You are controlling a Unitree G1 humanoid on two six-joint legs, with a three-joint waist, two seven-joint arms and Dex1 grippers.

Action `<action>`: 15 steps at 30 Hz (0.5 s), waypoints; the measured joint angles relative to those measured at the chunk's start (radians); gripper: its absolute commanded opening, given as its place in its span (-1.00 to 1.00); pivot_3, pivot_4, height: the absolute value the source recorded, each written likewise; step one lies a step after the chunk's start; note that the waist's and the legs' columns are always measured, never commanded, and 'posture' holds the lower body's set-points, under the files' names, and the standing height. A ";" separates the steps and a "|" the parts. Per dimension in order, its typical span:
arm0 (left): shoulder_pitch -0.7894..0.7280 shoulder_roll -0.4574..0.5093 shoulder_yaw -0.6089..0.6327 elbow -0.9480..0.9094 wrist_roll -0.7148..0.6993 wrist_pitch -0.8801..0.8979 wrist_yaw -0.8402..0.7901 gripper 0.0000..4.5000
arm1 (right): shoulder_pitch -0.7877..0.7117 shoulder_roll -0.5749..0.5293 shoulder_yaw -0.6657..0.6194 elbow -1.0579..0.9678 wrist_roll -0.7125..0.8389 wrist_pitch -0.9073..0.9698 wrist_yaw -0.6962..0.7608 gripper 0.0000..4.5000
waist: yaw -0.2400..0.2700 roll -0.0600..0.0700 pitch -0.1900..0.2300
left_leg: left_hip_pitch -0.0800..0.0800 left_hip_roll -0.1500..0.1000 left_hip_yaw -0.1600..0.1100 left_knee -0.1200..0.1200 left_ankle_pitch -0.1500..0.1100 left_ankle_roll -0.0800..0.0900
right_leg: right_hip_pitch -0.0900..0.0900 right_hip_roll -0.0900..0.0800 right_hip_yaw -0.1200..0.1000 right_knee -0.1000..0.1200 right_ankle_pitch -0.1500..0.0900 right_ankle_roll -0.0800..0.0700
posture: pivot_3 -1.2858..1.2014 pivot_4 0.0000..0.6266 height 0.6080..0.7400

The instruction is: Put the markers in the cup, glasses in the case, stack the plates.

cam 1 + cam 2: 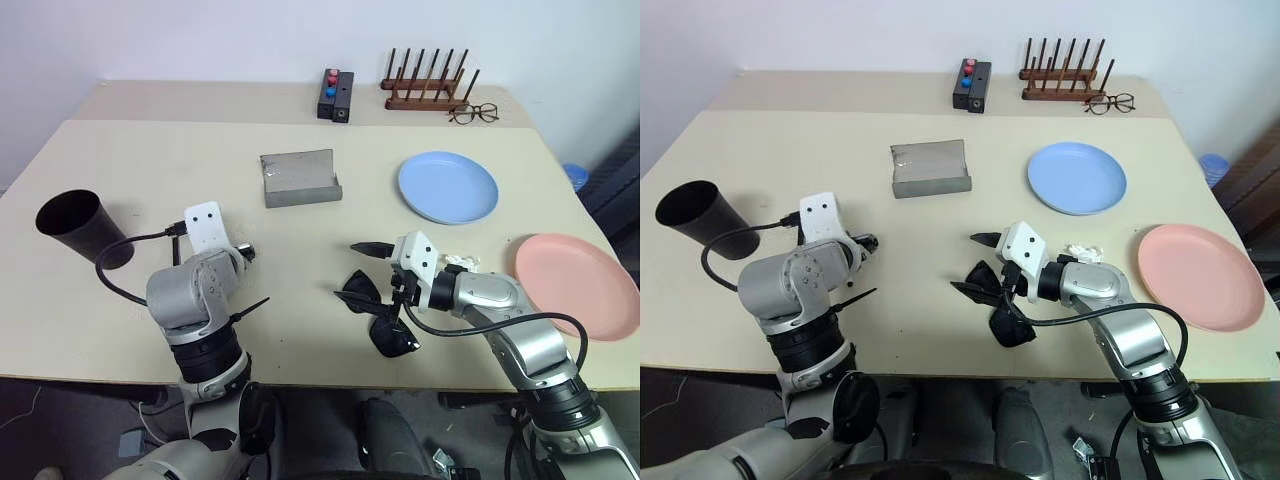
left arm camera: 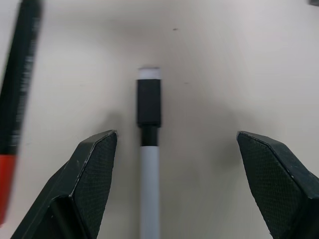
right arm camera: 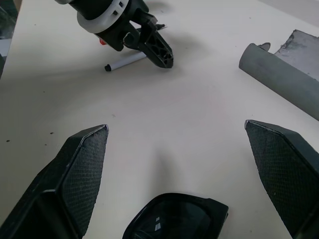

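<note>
Left eye view first: I take the grey case (image 1: pixel 300 179) as my landmark. It lies lid-open near the middle of the table (image 1: pixel 130 160), with bare top all round it. Right of the case sits the light blue plate (image 1: pixel 447 187); further right and nearer me, the salmon pink plate (image 1: pixel 577 283) lies close to the table's right edge. Far left of the case, the black cup (image 1: pixel 82 229) stands upright, its mouth up. Beyond the case, on the back strip, I see a small black box with red and blue buttons (image 1: pixel 335 95), a wooden rack (image 1: pixel 428 85) and wire-framed spectacles (image 1: pixel 473 113). Nearer me than the case, the right gripper (image 1: pixel 365 272) stands wide over the black sunglasses (image 1: pixel 382 318), which lie close to the near edge. The left gripper's fingers are hidden behind its own wrist.

Left wrist view: the left gripper (image 2: pixel 177 149) is spread wide with nothing held between its pads. The white-barrelled marker (image 2: pixel 149 149) lies on the table between the fingers, nearer one of them, touching neither. The black and red marker (image 2: pixel 17 99) lies outside the fingers, blurred and cut off by the frame.

Right wrist view: the right gripper (image 3: pixel 177 144) gapes wide, empty, with a corner of the sunglasses (image 3: pixel 174 219) below it, mostly cut off. Open table runs ahead to the left gripper (image 3: pixel 154 47), the white marker (image 3: pixel 124 62) lying beside its fingers. One edge of the case (image 3: pixel 279 79) shows off to the side.
</note>
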 measured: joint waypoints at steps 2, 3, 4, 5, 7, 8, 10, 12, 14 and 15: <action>-0.002 0.000 0.010 0.001 0.029 -0.001 0.011 0.14 | 0.000 0.000 0.000 0.000 0.000 0.000 0.000 1.00 | -0.001 0.000 0.000 | 0.000 0.000 0.000 0.000 0.000 0.000 | 0.000 0.000 0.000 0.000 0.000 0.000 | 0.03 -0.52 1.00; -0.003 -0.001 0.012 0.001 0.042 -0.001 0.012 -0.10 | 0.000 0.000 0.000 0.000 0.000 0.000 0.000 1.00 | -0.001 0.000 0.000 | 0.000 0.000 0.000 0.000 0.000 0.000 | 0.000 0.000 0.000 0.000 0.000 0.000 | 0.03 -0.52 1.00; -0.004 -0.001 0.014 0.001 0.054 -0.001 0.013 -0.30 | 0.000 0.000 0.000 0.000 0.000 0.000 0.000 1.00 | -0.001 0.000 0.000 | 0.000 0.000 0.000 0.000 0.000 0.000 | 0.000 0.000 0.000 0.000 0.000 0.000 | 0.03 -0.52 1.00; -0.007 -0.002 0.022 0.001 0.065 -0.001 0.014 -0.56 | 0.000 0.001 0.000 0.000 0.000 0.000 0.000 1.00 | -0.001 0.000 0.000 | 0.000 0.000 0.000 0.000 0.000 0.000 | 0.000 0.000 0.000 0.000 0.000 0.000 | 0.03 -0.52 1.00; -0.009 -0.003 0.040 0.000 0.087 -0.001 0.014 -0.98 | 0.000 0.001 0.000 0.000 0.000 0.000 0.000 1.00 | -0.002 0.000 0.000 | 0.001 0.000 0.000 0.000 0.000 0.000 | 0.001 0.000 0.000 0.000 0.000 0.000 | 0.03 -0.52 1.00; -0.011 -0.003 0.045 -0.001 0.092 -0.002 0.012 -0.98 | 0.000 0.001 0.000 0.000 0.000 0.000 -0.001 1.00 | -0.002 0.001 0.000 | 0.001 0.000 0.000 0.000 0.000 0.000 | 0.001 0.000 0.000 0.000 0.000 0.000 | 0.03 -0.52 1.00; -0.011 -0.003 0.048 0.000 0.100 -0.002 0.003 -0.98 | 0.000 0.001 0.000 0.000 0.000 0.000 -0.001 1.00 | -0.003 0.001 0.000 | 0.002 0.000 0.000 0.000 0.000 0.000 | 0.001 0.000 0.000 0.000 0.000 0.000 | 0.03 -0.52 1.00; -0.011 0.000 0.045 -0.002 0.099 -0.001 -0.019 -0.98 | 0.000 0.001 0.000 0.000 0.000 0.000 -0.001 1.00 | -0.002 0.001 0.000 | 0.002 0.000 0.000 0.000 0.000 0.000 | 0.002 0.000 0.000 0.000 0.000 0.000 | 0.03 -0.52 1.00; -0.013 0.018 0.039 -0.005 0.086 0.007 -0.059 -0.98 | 0.000 0.000 0.000 0.000 0.000 0.000 -0.001 1.00 | 0.004 0.001 0.000 | 0.002 0.000 0.000 0.000 0.000 0.000 | 0.002 0.000 0.000 0.000 0.000 0.000 | 0.03 -0.52 1.00; -0.013 0.046 0.023 -0.005 0.057 0.014 -0.099 -0.98 | 0.000 0.000 0.001 0.000 0.000 0.000 -0.001 1.00 | 0.006 0.000 0.000 | 0.002 0.000 0.000 0.000 0.000 0.000 | 0.002 0.000 0.000 0.000 0.000 0.000 | 0.03 -0.52 1.00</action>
